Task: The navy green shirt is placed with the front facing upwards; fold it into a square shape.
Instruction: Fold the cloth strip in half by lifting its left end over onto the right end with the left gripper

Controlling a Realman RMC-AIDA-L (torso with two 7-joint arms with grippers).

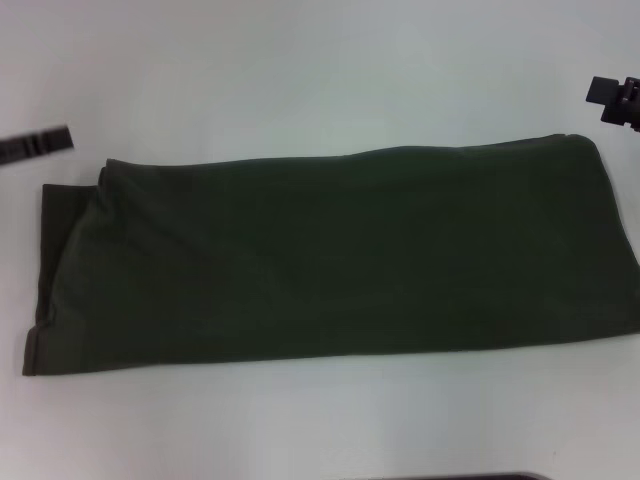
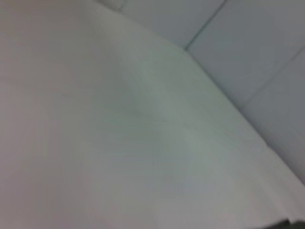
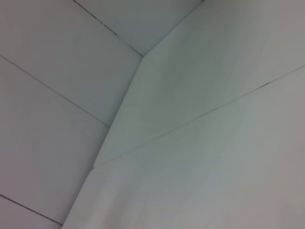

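Observation:
The navy green shirt [image 1: 330, 265] lies folded into a long horizontal band across the white table [image 1: 300, 70] in the head view, only plain green fabric showing. A single layer sticks out at its left end. My left gripper [image 1: 35, 143] pokes in at the left edge, just above the shirt's left end. At the upper right edge my right gripper [image 1: 612, 100] hangs a little above the shirt's right end. Neither touches the cloth. Both wrist views show only white table surface and floor tiles.
Bare white tabletop lies beyond the shirt and in front of it. The shirt's right end reaches the frame's right edge. A dark strip [image 1: 470, 477] shows at the bottom edge of the head view.

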